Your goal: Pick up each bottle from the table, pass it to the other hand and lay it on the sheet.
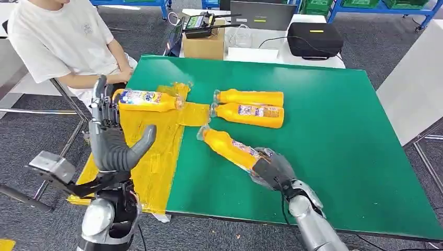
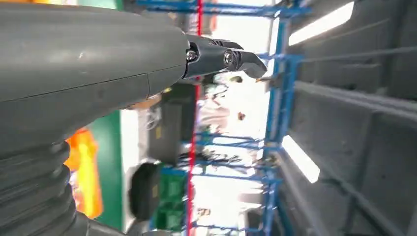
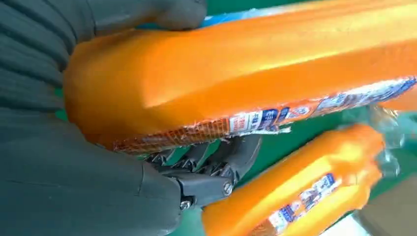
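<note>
Orange bottle [image 1: 230,148] near the table's [image 1: 339,157] front edge is wrapped by the right hand [image 1: 271,170]; the pick-up is under way. Left hand [image 1: 112,144] waits upright, fingers spread, empty, beside the yellow sheet [image 1: 156,157]; the hand stays raised.

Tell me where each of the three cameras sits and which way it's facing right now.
Head view: high on the body, looking down at the green table; both arms show, left hand raised, right hand on a bottle.
Left wrist view: behind the left hand, facing the room.
Right wrist view: behind the right hand, on the bottle.
Shared: that bottle.
</note>
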Controlling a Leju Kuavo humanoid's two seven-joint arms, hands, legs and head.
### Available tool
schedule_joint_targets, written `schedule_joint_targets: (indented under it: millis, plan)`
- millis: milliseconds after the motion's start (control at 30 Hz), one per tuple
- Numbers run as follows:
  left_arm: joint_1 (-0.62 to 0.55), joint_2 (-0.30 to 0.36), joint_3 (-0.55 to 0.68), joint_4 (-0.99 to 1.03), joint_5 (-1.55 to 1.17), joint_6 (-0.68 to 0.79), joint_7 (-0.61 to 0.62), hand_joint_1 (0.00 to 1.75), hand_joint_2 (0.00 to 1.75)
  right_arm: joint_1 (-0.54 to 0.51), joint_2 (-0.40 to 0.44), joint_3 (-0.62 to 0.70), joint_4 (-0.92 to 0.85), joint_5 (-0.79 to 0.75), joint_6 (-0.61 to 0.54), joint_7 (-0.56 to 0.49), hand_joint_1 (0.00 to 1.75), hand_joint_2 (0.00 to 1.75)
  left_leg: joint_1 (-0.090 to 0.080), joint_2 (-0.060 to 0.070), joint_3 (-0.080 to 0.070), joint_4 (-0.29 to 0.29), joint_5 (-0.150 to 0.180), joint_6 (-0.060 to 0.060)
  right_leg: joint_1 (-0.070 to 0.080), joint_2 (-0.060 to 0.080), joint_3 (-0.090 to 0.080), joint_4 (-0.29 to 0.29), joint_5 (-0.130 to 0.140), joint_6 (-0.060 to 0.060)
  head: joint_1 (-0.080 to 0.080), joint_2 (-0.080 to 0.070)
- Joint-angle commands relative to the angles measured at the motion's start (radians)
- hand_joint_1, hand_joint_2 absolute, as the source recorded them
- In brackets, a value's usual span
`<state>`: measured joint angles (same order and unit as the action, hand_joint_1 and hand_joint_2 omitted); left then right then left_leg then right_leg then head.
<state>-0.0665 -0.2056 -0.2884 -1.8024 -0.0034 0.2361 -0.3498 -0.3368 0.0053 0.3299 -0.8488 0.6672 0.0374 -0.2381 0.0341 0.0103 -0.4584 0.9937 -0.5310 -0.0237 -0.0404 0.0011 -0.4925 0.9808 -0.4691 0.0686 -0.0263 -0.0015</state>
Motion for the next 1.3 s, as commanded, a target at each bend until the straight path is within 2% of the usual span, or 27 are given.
schedule_joint_targets:
  millis: [33, 67, 133, 200, 233, 267, 300, 400, 433, 500, 600, 867, 967, 1067, 1300]
  plan:
    - [-0.061, 0.062, -0.043, 0.144, 0.002, -0.001, 0.012, 0.00, 1.75, 0.065, -0.001, -0.053, 0.102, -0.027, -0.004, -0.008, 1.75, 1.75, 0.000, -0.003, 0.000, -0.001, 0.001, 0.002, 0.001, -0.003, 0.002, -0.002, 0.000, -0.002, 0.001, 0.000]
    - [-0.057, 0.069, -0.049, 0.132, -0.005, -0.005, 0.020, 0.00, 1.75, 0.070, 0.001, -0.059, 0.089, -0.043, 0.000, -0.013, 1.75, 1.75, 0.000, -0.006, -0.001, -0.004, 0.003, 0.003, 0.001, -0.005, 0.002, -0.005, 0.001, -0.004, 0.000, 0.000]
    - [-0.051, 0.076, -0.056, 0.132, -0.015, -0.011, 0.028, 0.00, 1.75, 0.078, -0.002, -0.054, 0.076, -0.046, -0.003, -0.013, 1.75, 1.75, 0.000, -0.003, 0.002, -0.001, 0.000, 0.001, 0.001, -0.003, 0.003, -0.002, 0.000, -0.002, 0.000, 0.000]
    - [-0.036, 0.076, -0.057, 0.133, -0.034, -0.014, 0.040, 0.00, 1.75, 0.088, -0.009, -0.030, 0.056, 0.005, -0.073, 0.019, 1.75, 1.75, 0.000, -0.004, 0.001, -0.003, 0.002, 0.002, 0.001, -0.004, 0.003, -0.003, 0.000, -0.003, 0.000, 0.000]
    - [-0.032, 0.075, -0.055, 0.132, -0.039, -0.012, 0.041, 0.00, 1.75, 0.090, -0.008, -0.026, 0.049, 0.021, -0.097, 0.025, 1.31, 1.75, 0.000, -0.002, 0.002, -0.001, 0.000, 0.001, 0.001, -0.002, 0.003, -0.002, 0.000, -0.002, 0.000, 0.000]
    - [-0.022, 0.074, -0.050, 0.128, -0.055, -0.007, 0.045, 0.00, 1.75, 0.092, -0.006, -0.009, 0.033, 0.063, -0.153, 0.047, 0.05, 1.75, 0.000, -0.004, 0.000, -0.004, 0.002, 0.003, 0.001, -0.004, 0.002, -0.004, 0.001, -0.004, 0.000, 0.000]
    - [-0.011, 0.070, -0.038, 0.118, -0.065, -0.002, 0.051, 0.00, 1.75, 0.089, -0.007, 0.019, 0.019, 0.130, -0.201, 0.089, 0.00, 1.75, 0.000, -0.003, 0.000, -0.002, 0.001, 0.002, 0.001, -0.003, 0.002, -0.003, 0.001, -0.003, 0.000, 0.000]
    - [-0.001, 0.067, -0.021, 0.111, -0.072, -0.011, 0.070, 0.00, 1.75, 0.085, -0.001, 0.024, -0.019, 0.143, -0.173, 0.111, 0.00, 1.75, 0.000, -0.001, -0.001, -0.002, 0.001, 0.002, 0.001, 0.000, 0.001, -0.001, 0.000, -0.003, 0.000, 0.000]
    - [-0.004, 0.067, -0.020, 0.115, -0.068, -0.018, 0.073, 0.00, 1.75, 0.080, -0.006, 0.023, -0.017, 0.118, -0.124, 0.104, 1.75, 1.75, 0.000, -0.002, -0.003, -0.003, 0.002, 0.003, 0.001, -0.002, -0.001, -0.003, 0.002, -0.005, 0.000, 0.000]
    - [-0.013, 0.062, -0.018, 0.131, -0.059, -0.028, 0.069, 0.00, 1.75, 0.093, -0.004, 0.001, -0.039, 0.037, -0.063, 0.040, 1.75, 1.75, 0.000, -0.003, -0.006, -0.002, 0.002, 0.003, 0.001, -0.003, -0.003, -0.003, 0.002, -0.005, 0.000, 0.000]
    - [-0.011, 0.055, -0.012, 0.141, -0.042, -0.038, 0.061, 0.00, 1.75, 0.118, 0.009, -0.006, -0.079, -0.025, -0.034, -0.027, 1.75, 1.75, 0.000, -0.003, -0.003, -0.001, 0.001, 0.002, 0.001, -0.002, 0.000, -0.001, 0.000, -0.003, 0.001, 0.000]
    - [0.010, 0.056, 0.001, 0.151, -0.025, -0.047, 0.069, 0.00, 1.75, 0.136, 0.017, 0.008, -0.118, -0.025, -0.041, -0.025, 1.75, 1.75, 0.000, -0.002, -0.007, -0.002, 0.001, 0.003, 0.001, -0.001, -0.004, -0.002, 0.001, -0.004, 0.000, 0.000]
    - [0.022, 0.049, 0.014, 0.209, 0.038, -0.085, 0.132, 0.00, 1.75, 0.161, 0.014, -0.013, -0.145, -0.132, 0.047, -0.076, 1.75, 1.75, 0.000, -0.002, -0.009, -0.002, 0.001, 0.003, 0.000, -0.001, -0.005, -0.001, 0.001, -0.003, 0.000, 0.000]
    - [0.023, 0.045, 0.024, 0.276, 0.057, -0.094, 0.135, 0.00, 1.75, 0.160, -0.007, 0.007, -0.142, -0.106, 0.021, -0.057, 1.75, 1.75, -0.001, -0.003, -0.008, -0.003, 0.001, 0.003, 0.000, -0.002, -0.004, -0.002, 0.001, -0.004, 0.000, 0.000]
    - [0.016, 0.045, 0.025, 0.277, 0.059, -0.096, 0.125, 0.00, 1.75, 0.149, -0.012, 0.008, -0.139, -0.095, -0.001, -0.061, 1.75, 1.75, -0.001, -0.002, -0.009, -0.003, 0.001, 0.002, 0.000, -0.001, -0.006, -0.002, 0.001, -0.004, 0.000, 0.000]
